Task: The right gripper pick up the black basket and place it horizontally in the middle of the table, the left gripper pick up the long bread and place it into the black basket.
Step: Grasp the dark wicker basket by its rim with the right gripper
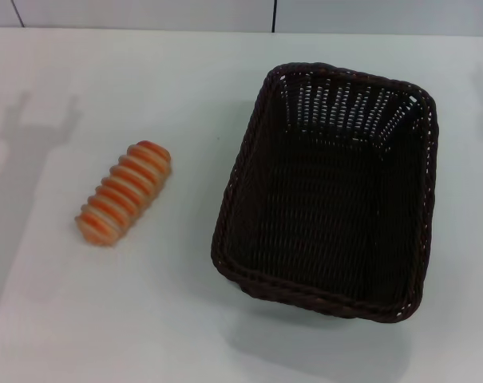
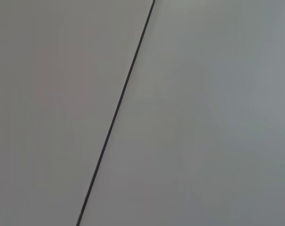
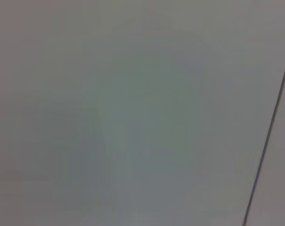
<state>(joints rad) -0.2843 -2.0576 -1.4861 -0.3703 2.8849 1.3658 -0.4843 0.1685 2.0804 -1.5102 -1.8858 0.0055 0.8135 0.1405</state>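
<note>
While I look down from my head camera, the white table (image 1: 185, 335) lies wide before me, and on its left part a grey shadow with two raised prongs falls across the surface. Next, to the right of this shadow, the long bread (image 1: 124, 192) lies on the table with its orange-and-cream ridged top upward, slanted so that one end is nearer to me and the other end points away and to the right. Further right, well apart from the bread, the black basket (image 1: 249, 159) stands upright on the table, its opening upward, its long side running away from me, a little tilted. The jaws of my left gripper stand open, but my right gripper does not appear in any view, so I cannot tell how its jaws stand; both wrist cameras show only pale surfaces crossed by one thin dark line.
</note>
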